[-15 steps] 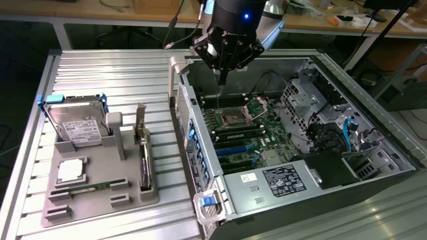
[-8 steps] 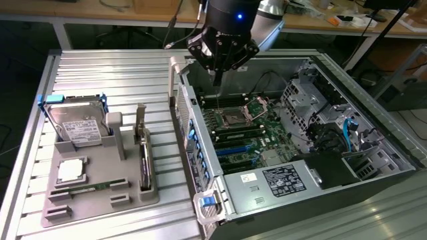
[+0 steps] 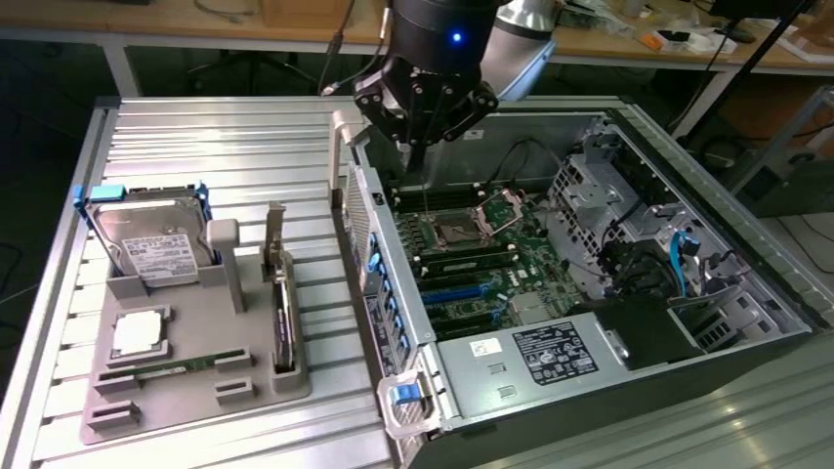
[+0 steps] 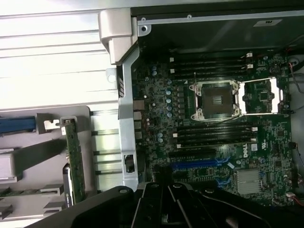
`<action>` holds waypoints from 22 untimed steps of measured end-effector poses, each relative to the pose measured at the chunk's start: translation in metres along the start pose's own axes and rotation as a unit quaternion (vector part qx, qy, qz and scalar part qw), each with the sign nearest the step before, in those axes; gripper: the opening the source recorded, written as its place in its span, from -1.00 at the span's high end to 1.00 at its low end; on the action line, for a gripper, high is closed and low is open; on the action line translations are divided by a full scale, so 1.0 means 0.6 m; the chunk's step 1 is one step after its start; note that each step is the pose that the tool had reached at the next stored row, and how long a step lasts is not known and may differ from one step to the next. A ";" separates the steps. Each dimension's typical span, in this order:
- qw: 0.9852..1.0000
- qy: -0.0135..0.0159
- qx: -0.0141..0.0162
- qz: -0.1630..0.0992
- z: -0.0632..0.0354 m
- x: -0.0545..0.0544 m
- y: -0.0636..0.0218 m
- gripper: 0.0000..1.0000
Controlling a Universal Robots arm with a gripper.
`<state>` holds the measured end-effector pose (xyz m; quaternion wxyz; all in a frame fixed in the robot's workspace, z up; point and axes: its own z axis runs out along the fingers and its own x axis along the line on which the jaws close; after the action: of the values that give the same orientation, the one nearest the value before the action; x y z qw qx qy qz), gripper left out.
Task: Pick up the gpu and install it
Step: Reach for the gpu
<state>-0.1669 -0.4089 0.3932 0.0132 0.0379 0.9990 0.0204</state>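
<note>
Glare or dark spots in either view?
Wrist view: metal table blown out near white, motherboard dim. Exterior view: uneven light on the table, blue indicator light glows, floor beyond the table dark.

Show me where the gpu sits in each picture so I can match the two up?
Exterior view: the gpu stands on edge in the grey holder, to the exterior view's left of the open case.
Wrist view: the gpu is the green card on edge, just outside the case's silver wall.
Shared landmark: the CPU socket on the motherboard.
</note>
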 end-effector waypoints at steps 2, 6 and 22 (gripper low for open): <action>1.000 0.000 0.000 0.000 0.000 0.005 -0.003 0.79; 1.000 0.000 -0.001 0.000 -0.001 0.017 -0.009 0.79; 1.000 0.000 -0.004 0.000 -0.003 0.070 -0.038 0.79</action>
<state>-0.2106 -0.4286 0.3931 0.0132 0.0379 0.9989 0.0244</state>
